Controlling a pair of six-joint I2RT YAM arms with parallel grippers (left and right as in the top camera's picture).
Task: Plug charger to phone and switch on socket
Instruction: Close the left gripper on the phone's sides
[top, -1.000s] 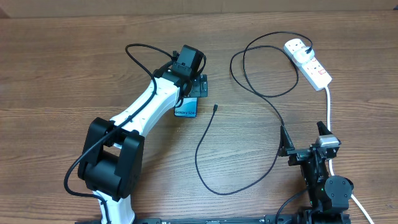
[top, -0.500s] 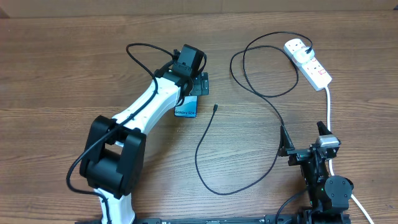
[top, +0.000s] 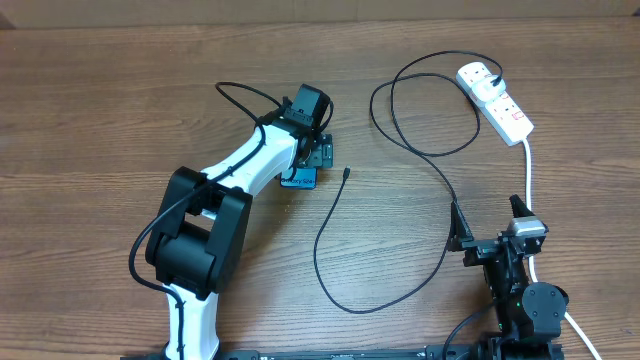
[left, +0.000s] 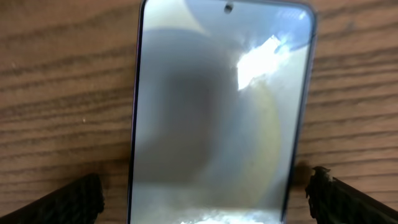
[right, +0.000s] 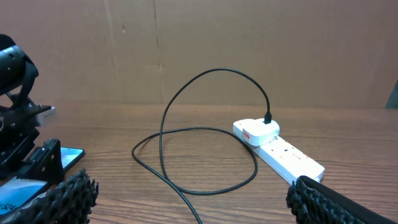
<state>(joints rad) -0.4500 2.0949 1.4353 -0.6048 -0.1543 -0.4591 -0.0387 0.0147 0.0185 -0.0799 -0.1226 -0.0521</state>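
Down near the front, the right pincer (top: 487, 216) rests by its base, spread wide and holding nothing. Farther out, the left arm reaches forward and bends down. The left pincer (top: 316, 148) hangs over the phone (left: 217, 106), spread wide with a finger by each long side, not pinching it. The phone lies flat on the table (top: 90, 120), pointing straight out from the pincer. The charger (top: 322, 230) tip lies just to its right. Far off sits the socket (top: 497, 100).

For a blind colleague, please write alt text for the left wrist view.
A phone lies flat on the wooden table, its pale glossy screen filling the middle. The left gripper is open, a black fingertip showing at each lower corner beside the phone.
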